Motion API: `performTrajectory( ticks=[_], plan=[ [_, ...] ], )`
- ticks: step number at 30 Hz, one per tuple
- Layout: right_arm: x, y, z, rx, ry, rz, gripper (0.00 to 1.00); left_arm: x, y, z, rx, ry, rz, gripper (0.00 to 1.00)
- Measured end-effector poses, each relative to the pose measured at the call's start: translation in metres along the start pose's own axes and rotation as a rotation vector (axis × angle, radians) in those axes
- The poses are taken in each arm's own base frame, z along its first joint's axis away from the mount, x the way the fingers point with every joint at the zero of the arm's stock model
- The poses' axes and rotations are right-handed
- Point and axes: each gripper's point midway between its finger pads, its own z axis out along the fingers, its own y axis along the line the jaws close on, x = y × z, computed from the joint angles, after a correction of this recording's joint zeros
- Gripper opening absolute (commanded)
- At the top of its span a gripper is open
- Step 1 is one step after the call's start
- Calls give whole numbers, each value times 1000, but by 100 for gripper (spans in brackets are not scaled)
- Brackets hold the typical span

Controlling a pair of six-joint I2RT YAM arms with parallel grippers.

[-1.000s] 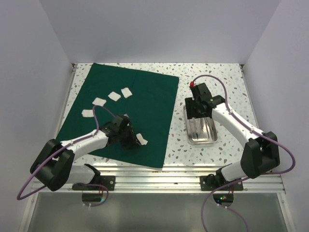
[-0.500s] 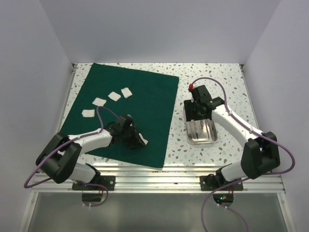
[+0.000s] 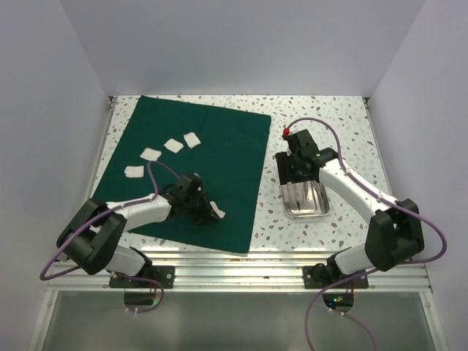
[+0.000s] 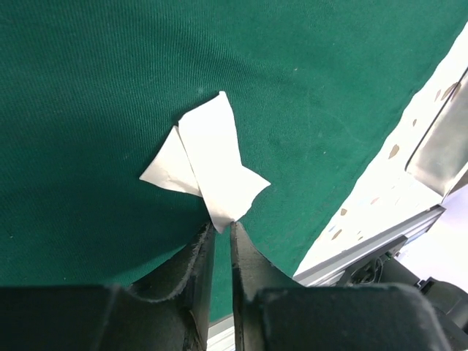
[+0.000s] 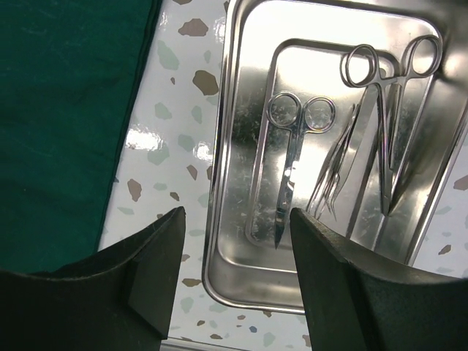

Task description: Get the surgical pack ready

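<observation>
- Your left gripper (image 4: 219,232) is pinching the pointed corner of a folded gauze square (image 4: 208,157). Its two fingers are standing very narrow, with only the gauze tip between them.
- This gauze is lying on the green drape (image 3: 219,153), close to the near edge of the cloth. One flap is folding over the other.
- From above, you are seeing this gripper low over the near right part of the drape, with the white gauze showing just beside it.
- Four other gauze squares (image 3: 173,145) are lying flat in a loose row on the far left part of the drape, well apart from the gripper.
- The drape is lying spread open and flat on the left half of the speckled table (image 3: 351,124).
- Your right gripper (image 5: 235,216) is hanging above the steel tray (image 5: 232,110) with its fingers wide apart, and it is holding nothing.
- The tray is sitting on the bare table just to the right of the drape. It is not touching the cloth, because a strip of table is showing between them.
- Inside the tray, the scissors (image 5: 292,172) are lying on the left and the ring-handled forceps (image 5: 386,124) on the right, both with the rings toward the far end.
- A thin pointed instrument (image 5: 338,168) is lying between them. I cannot tell if it is touching the forceps.
</observation>
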Motion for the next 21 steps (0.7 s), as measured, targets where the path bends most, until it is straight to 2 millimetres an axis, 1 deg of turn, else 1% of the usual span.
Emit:
performTrajectory(
  ticks=[2, 3, 5, 6, 12, 16, 19, 21],
  plan=[
    [1, 3, 0, -5, 0, -9, 63, 0, 0, 1, -1, 0, -5, 14],
    [1, 5, 0, -8, 0, -12, 63, 0, 0, 1, -2, 0, -5, 9],
    [2, 9, -1, -15, 1, -25, 63, 0, 1, 1, -6, 0, -7, 4],
    [3, 13, -1, -20, 1, -32, 63, 0, 2, 2, -7, -2, -6, 0],
    [9, 36, -5, -60, 2, -81, 63, -6, 1, 1, -19, -28, -1, 0],
    [9, 54, -6, -104, -9, -88, 63, -12, -3, -6, -16, -61, 20, 0],
    [9, 74, -4, -191, -17, -75, 66, -16, -8, -14, 1, -89, 45, 0],
    [12, 89, -3, -271, -15, -63, 75, -18, -13, -21, 19, -103, 68, 0]
  ],
)
